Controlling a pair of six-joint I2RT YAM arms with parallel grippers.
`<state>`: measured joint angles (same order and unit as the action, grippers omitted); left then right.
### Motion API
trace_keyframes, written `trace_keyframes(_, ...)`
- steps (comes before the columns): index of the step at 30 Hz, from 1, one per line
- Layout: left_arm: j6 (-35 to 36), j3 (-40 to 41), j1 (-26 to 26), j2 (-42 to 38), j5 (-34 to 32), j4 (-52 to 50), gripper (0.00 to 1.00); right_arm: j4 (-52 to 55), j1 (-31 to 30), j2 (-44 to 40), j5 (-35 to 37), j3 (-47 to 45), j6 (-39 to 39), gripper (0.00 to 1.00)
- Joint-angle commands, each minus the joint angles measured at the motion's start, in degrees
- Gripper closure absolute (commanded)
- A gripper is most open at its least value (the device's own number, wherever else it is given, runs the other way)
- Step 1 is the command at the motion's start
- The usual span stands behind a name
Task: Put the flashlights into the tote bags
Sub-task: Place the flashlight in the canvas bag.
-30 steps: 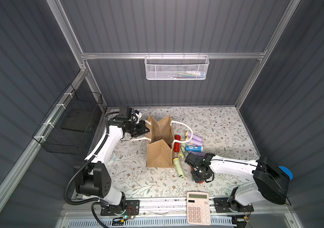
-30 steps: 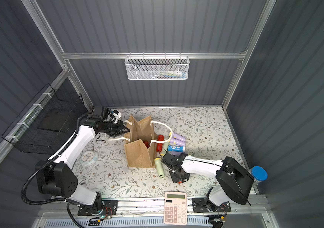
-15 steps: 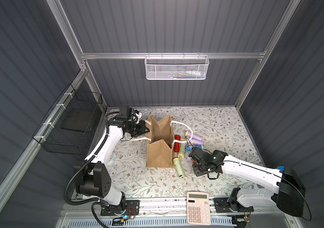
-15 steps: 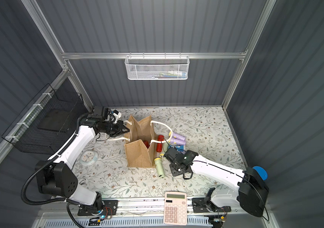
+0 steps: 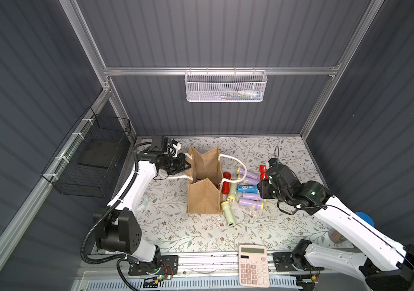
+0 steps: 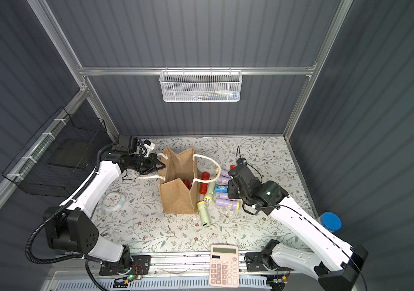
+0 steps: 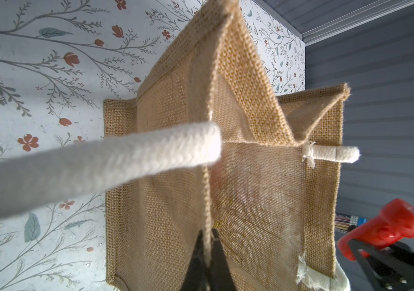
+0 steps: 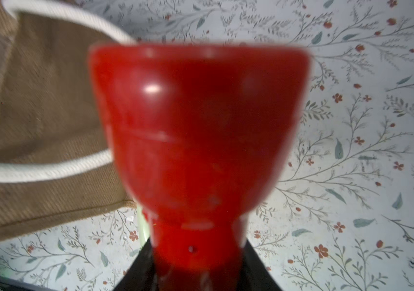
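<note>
The left jaws were pinched shut on the rim of the boxy tan jute tote bag (image 5: pixel 204 199), keeping its mouth open. It is soft cloth that would likely sag if let go. The right jaws were clamped on the narrow barrel of a stubby red plastic flashlight (image 8: pixel 196 141), held above the bench (image 5: pixel 175 231) beside the bag and not yet over it. It looked light, stiff and probably slick, so the barrel behind the flared head seemed the surest hold. Lilac flashlights (image 5: pixel 251 202) and a pale green flashlight (image 5: pixel 228 214) lay loose near the bag.
</note>
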<state>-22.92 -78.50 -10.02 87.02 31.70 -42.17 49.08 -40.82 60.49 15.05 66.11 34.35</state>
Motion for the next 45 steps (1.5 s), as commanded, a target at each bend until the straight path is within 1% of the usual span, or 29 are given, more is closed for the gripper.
trace_keyframes(1,1.55,-1.88,0.44,-1.94,1.20,1.13,1.00,-5.04,1.08,1.97,-3.53,5.12,-2.76,0.84)
trace_keyframes(4,1.82,-1.83,0.44,-2.13,-0.39,0.65,1.00,-8.60,1.35,6.55,-7.56,10.23,-3.98,0.84)
trace_keyframes(7,2.48,-1.83,0.44,-2.48,-2.33,-0.42,1.00,-12.56,1.40,11.51,-13.67,15.98,-4.31,0.83)
trace_keyframes(11,3.22,-1.83,0.50,-2.73,-6.50,-2.35,1.00,-17.95,1.31,17.96,-20.37,21.70,-2.51,0.84)
trace_keyframes(13,3.27,-1.82,0.44,-3.05,-7.15,-2.39,1.00,-20.32,1.35,20.99,-23.88,23.68,-1.06,0.84)
trace_keyframes(15,3.06,-1.79,0.36,-3.26,-6.46,-1.92,1.00,-21.54,1.12,24.30,-27.24,26.31,0.17,0.84)
trace_keyframes(18,2.49,-1.35,0.35,-3.13,-5.04,-1.08,1.00,-20.76,-0.39,29.51,-28.91,31.19,0.16,0.85)
trace_keyframes(23,1.83,-0.87,-0.04,-3.09,-4.54,-0.02,1.00,-19.09,-4.10,38.25,-31.30,40.09,-0.40,0.85)
trace_keyframes(27,1.71,-0.87,-0.35,-3.12,-4.17,0.24,1.00,-17.45,-6.21,43.92,-32.71,44.96,-0.40,0.85)
trace_keyframes(32,1.54,-0.79,-0.35,-3.51,-4.00,0.68,1.00,-16.75,-7.60,48.96,-33.58,46.29,0.09,0.85)
trace_keyframes(33,1.43,-0.72,-0.35,-3.66,-3.79,0.90,1.00,-16.45,-7.77,50.02,-35.95,46.37,0.27,0.85)
trace_keyframes(36,1.22,-0.69,-0.35,-4.16,-3.05,1.37,1.00,-15.56,-7.87,52.44,-36.83,46.22,0.54,0.86)
trace_keyframes(45,1.03,-0.83,-0.35,-4.38,-3.84,1.48,1.00,-12.63,-8.23,55.31,-37.54,41.91,0.02,0.86)
